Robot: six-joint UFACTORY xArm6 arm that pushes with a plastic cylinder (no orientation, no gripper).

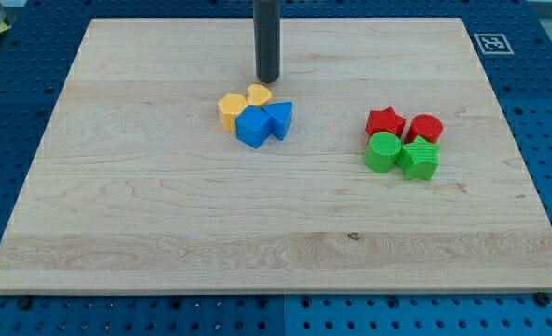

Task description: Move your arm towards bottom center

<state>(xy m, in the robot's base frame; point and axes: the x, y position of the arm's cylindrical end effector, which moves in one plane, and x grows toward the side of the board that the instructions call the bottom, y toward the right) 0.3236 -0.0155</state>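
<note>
I work in a lab: pale wooden board (163,215) on blue perforated bench (551,103), printed fiducial marker (492,43) at upper right.

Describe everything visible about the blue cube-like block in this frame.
The blue cube looks like matte plastic, flat on the wooden board, turned slightly so a corner faces the view's bottom. It sits in the central cluster, touching the blue triangular block on the view's right and the yellow blocks above-left. My tip is beyond it, apart.

pale matt wooden board (163,215), smooth blocks (402,140).
</note>
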